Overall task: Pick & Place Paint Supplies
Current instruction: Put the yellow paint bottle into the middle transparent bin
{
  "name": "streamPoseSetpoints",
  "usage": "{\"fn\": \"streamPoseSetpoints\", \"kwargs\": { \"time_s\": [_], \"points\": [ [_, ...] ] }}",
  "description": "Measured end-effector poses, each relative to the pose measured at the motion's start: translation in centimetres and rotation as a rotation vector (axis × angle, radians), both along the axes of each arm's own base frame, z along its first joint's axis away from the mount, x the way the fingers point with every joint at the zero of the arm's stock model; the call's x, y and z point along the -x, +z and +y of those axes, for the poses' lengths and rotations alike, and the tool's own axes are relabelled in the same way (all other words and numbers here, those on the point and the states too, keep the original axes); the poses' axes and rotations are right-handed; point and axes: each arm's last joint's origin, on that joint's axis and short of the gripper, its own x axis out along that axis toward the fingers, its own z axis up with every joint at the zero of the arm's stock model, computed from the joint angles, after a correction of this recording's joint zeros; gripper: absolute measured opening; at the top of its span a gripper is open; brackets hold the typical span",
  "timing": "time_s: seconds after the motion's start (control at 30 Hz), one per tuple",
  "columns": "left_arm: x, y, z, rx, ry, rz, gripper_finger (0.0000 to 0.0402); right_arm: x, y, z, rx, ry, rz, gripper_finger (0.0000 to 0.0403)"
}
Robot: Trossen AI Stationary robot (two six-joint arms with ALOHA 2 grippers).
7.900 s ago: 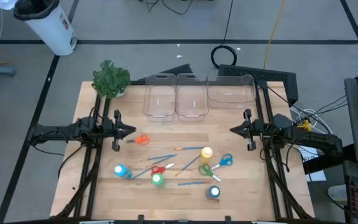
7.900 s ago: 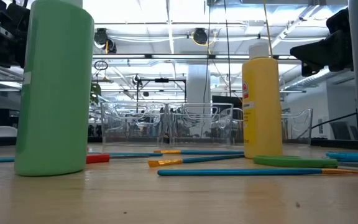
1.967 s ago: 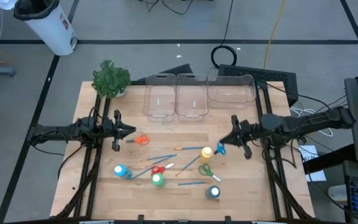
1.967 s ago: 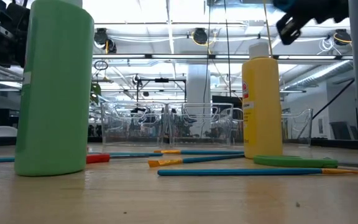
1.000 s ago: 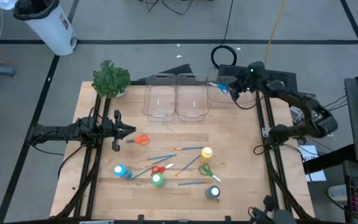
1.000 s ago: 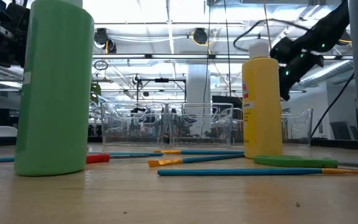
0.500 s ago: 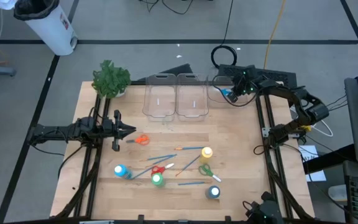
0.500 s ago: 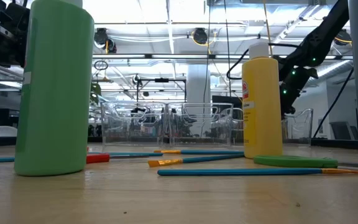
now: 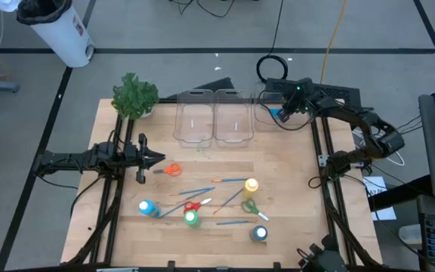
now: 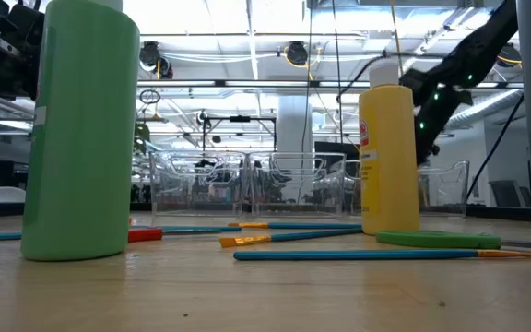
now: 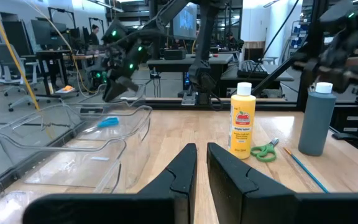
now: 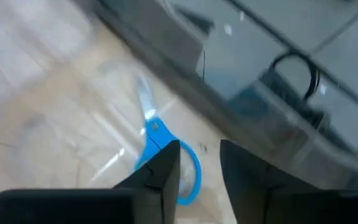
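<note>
Wooden worktop [image 9: 293, 189] w/ three clear bins along the far edge, a leafy plant [image 9: 134, 96] at the far-left corner, grey floor and lab clutter beyond.

What just changed: a sec ago my right end effector [image 9: 283, 112] was carrying the blue scissors [image 12: 166, 158] over the rightmost bin [image 9: 282, 111]; now they lie flat on the bin floor, seen through my right wrist cam between my fingers. My fingers stand apart, nothing in them — released. So that's one item delivered, approx. first of many.

My left end effector [image 9: 159, 159] hasn't moved, parked at the left side of the worktop just beside the orange scissors [image 9: 171, 171], fingers nearly closed, gripping nothing.

Left to do: yellow bottle [image 9: 251, 185], blue bottle [image 9: 146, 206], green bottle [image 9: 192, 218], dark bottle [image 9: 260, 234], green scissors [image 9: 249, 206], red scissors [image 9: 191, 205], plus several blue brushes [image 9: 195, 192] scattered mid-worktop.

Writing: yellow bottle has a red-and-white label [image 11: 242, 118] w/ an apple-like logo; text too small to read. No other legible brands.

Next, I judge, I lift clear of the bin and go back for another piece.
</note>
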Motion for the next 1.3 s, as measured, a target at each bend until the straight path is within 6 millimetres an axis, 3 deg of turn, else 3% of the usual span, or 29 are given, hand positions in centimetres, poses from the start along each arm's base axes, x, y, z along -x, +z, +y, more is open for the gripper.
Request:
{"fn": "streamPoseSetpoints", "kwargs": {
  "time_s": [0.17, 0.4, 0.57, 0.77, 1.0, 1.3],
  "points": [
    [0.0, 0.0, 0.0, 0.0, 0.0, 0.0, 0.0047, -1.8, 3.8, 3.5, 0.128, 0.15, -0.099, 0.0155],
    [0.0, 0.0, 0.0, 0.0, 0.001, 0.0, 0.0047, -5.2, 7.3, 11.0, 0.123, 0.549, -0.326, 0.0197],
    [0.0, 0.0, 0.0, 0.0, 0.0, 0.0, 0.0047, -7.6, 7.2, 16.6, 0.034, 0.778, -0.371, 0.0215],
    [0.0, 0.0, 0.0, 0.0, 0.0, 0.0, 0.0047, -8.9, 5.0, 22.2, -0.022, 1.017, -0.388, 0.0234],
    [0.0, 0.1, 0.0, 0.0, 0.0, -0.008, 0.0047, -8.9, 3.4, 25.5, -0.021, 1.019, -0.428, 0.0239],
    [0.0, 0.1, 0.0, 0.0, 0.0, -0.008, 0.0047, -8.9, 3.4, 26.5, -0.024, 1.041, -0.444, 0.0239]
  ]
}}
